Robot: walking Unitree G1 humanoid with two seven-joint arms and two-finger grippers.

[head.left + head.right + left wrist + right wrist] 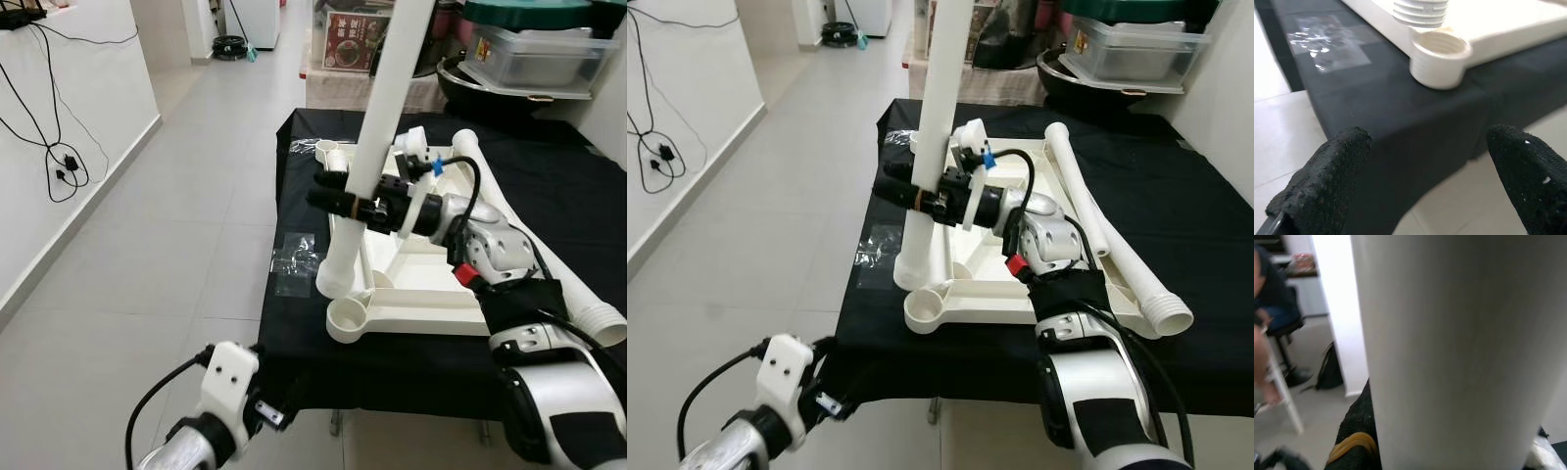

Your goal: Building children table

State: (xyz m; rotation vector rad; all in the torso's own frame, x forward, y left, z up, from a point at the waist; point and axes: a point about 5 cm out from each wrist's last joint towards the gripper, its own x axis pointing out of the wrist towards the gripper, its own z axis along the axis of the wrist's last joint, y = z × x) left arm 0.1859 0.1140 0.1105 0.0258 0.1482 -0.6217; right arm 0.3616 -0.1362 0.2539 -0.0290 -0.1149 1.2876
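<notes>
A white plastic tabletop (421, 284) lies upside down on a black-draped table (392, 362). My right gripper (338, 201) is shut on a tall white table leg (387, 108), held nearly upright and slightly tilted. The leg's threaded lower end (336, 276) hovers just above the near-left corner socket (349, 318), also seen as the socket (1440, 58) under the threaded end (1420, 11). Another white leg (549, 264) lies along the tabletop's right side. My left gripper (1425, 171) is open, low in front of the table's near edge, its fingers (1327, 171) empty.
A clear plastic bag (296, 262) lies on the black cloth left of the tabletop. Storage boxes and bins (534, 44) stand behind the table. Black cables (54, 162) hang on the left wall. Open tiled floor (167, 235) stretches left. A seated person (1268, 308) is in the right wrist view.
</notes>
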